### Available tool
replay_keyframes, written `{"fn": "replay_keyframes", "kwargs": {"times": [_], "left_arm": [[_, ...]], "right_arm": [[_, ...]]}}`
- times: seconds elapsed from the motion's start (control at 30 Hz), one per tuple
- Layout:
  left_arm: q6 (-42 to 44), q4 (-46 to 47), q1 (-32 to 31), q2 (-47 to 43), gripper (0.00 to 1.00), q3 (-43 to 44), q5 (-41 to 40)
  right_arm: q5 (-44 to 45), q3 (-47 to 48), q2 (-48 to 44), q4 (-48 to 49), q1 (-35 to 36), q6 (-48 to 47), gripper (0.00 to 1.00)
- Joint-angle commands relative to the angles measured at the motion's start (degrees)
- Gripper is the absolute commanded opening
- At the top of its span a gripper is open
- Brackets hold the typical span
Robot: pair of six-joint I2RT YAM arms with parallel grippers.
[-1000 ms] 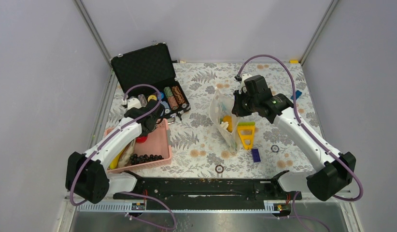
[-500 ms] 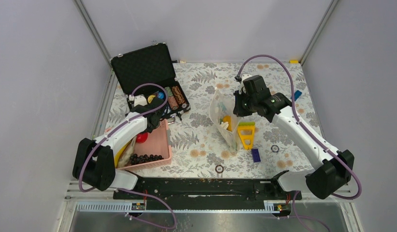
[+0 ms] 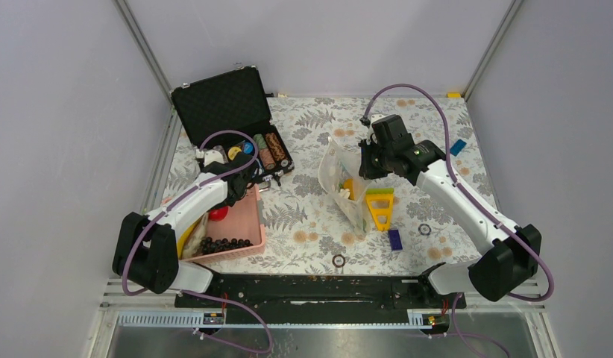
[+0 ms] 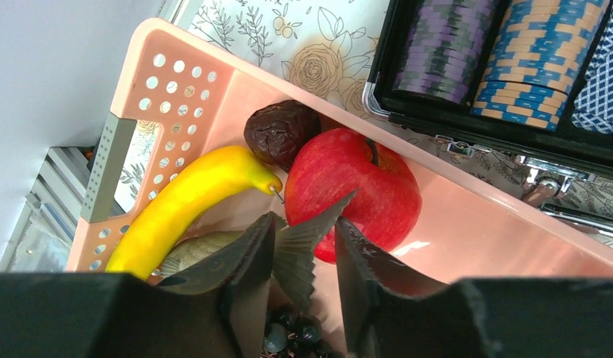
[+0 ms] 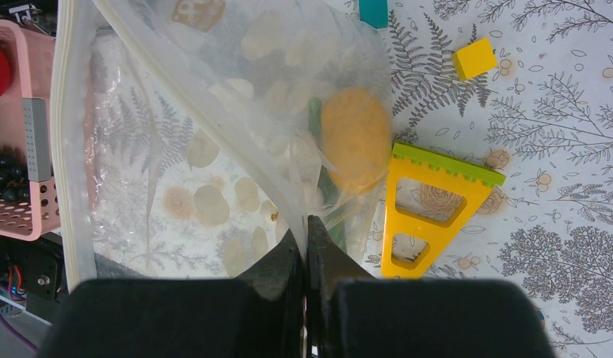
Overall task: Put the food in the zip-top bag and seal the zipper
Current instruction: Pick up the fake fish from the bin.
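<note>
My left gripper (image 3: 240, 179) is over the far end of the pink basket (image 3: 247, 216), its fingers closed on the tail fin of the grey fish (image 4: 307, 239). Below it in the basket (image 4: 169, 74) lie a red apple (image 4: 363, 183), a yellow banana (image 4: 184, 201), a dark wrinkled fruit (image 4: 281, 133) and dark grapes (image 3: 225, 244). My right gripper (image 3: 367, 160) is shut on the edge of the clear dotted bag (image 3: 339, 183) and holds it up. In the bag (image 5: 214, 149) are an orange (image 5: 356, 138), something green and white pieces. The whitish zipper strip (image 5: 65, 149) runs down its mouth edge.
An open black case (image 3: 229, 104) of striped poker chips (image 4: 527, 52) stands just beyond the basket. A yellow triangular piece (image 3: 379, 209) lies right of the bag, with a blue block (image 3: 395, 239), a yellow cube (image 5: 473, 58) and two small rings (image 3: 338, 260) nearby.
My left gripper has moved slightly right at the far end of the basket, near the case. My right gripper has shifted slightly left with the bag's edge.
</note>
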Motion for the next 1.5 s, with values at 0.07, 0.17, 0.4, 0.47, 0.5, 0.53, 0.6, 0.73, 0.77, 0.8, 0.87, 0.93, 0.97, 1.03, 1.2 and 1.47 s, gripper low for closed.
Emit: {"fn": "replay_keyframes", "kwargs": {"times": [0.07,0.17,0.4,0.47,0.5,0.53,0.6,0.73,0.77,0.8,0.87,0.93,0.97,1.03,1.2,1.47], "left_arm": [[-2.22,-1.10,0.20,-0.98,0.31,0.00,-4.92],[-2.32,-1.46,0.26,-0.47,0.17,0.73,-5.65],[-5.03,-4.74,0.20,-3.82,0.00,2.93,-6.82],[-6.03,-6.17,0.25,-5.80,0.00,4.05,-6.86],[-6.10,-6.65,0.21,-6.86,0.00,4.75,-6.74],[-6.17,-7.34,0.26,-7.87,0.00,5.45,-6.56],[-6.68,-9.17,0.13,-9.76,0.00,6.90,-5.99],[-7.50,-12.61,-0.40,-12.90,0.00,9.50,-5.21],[-7.88,-13.75,-0.93,-13.58,0.00,10.00,-5.54],[-8.63,-15.22,-1.61,-14.14,0.00,10.65,-6.34],[-10.71,-19.19,-3.03,-14.99,0.00,12.62,-8.22],[-12.45,-22.42,-4.13,-15.67,0.00,14.82,-9.70],[-13.08,-23.53,-4.87,-16.40,0.00,15.84,-10.74],[-13.61,-24.32,-6.40,-18.05,0.00,17.21,-11.48],[-7.79,-18.51,-8.93,-24.19,0.00,19.37,-9.96],[13.22,11.82,-9.47,-38.70,0.00,13.37,6.97]], "right_arm": [[1.27,2.16,0.12,-0.96,0.19,-0.44,0.04],[1.41,2.03,-0.33,-0.97,0.21,-0.40,0.04],[1.33,1.94,-0.46,-0.87,0.21,-0.26,0.04],[1.40,1.94,-0.45,-1.00,0.21,-0.13,0.04],[1.49,1.94,-0.41,-1.00,0.21,-0.10,0.04],[1.51,1.85,-0.45,-0.96,0.21,-0.06,0.04],[1.39,1.77,-0.58,-0.96,0.21,-0.05,0.04],[0.96,1.66,-0.96,-0.89,0.21,-0.02,0.04],[0.88,1.75,-0.97,-0.95,0.21,-0.02,0.04],[0.78,1.68,-1.04,-0.90,0.21,0.05,0.04],[0.75,1.67,-1.01,-0.90,0.21,0.08,0.04],[0.62,1.54,-1.18,-0.89,0.17,0.15,0.04],[0.63,1.43,-1.32,-0.90,0.21,0.20,0.04],[0.97,1.20,-1.65,-0.91,0.21,0.20,0.04],[1.46,0.42,-2.57,-0.55,0.21,0.17,0.04],[2.01,-0.21,-3.60,-0.56,0.21,0.05,0.04]]}}
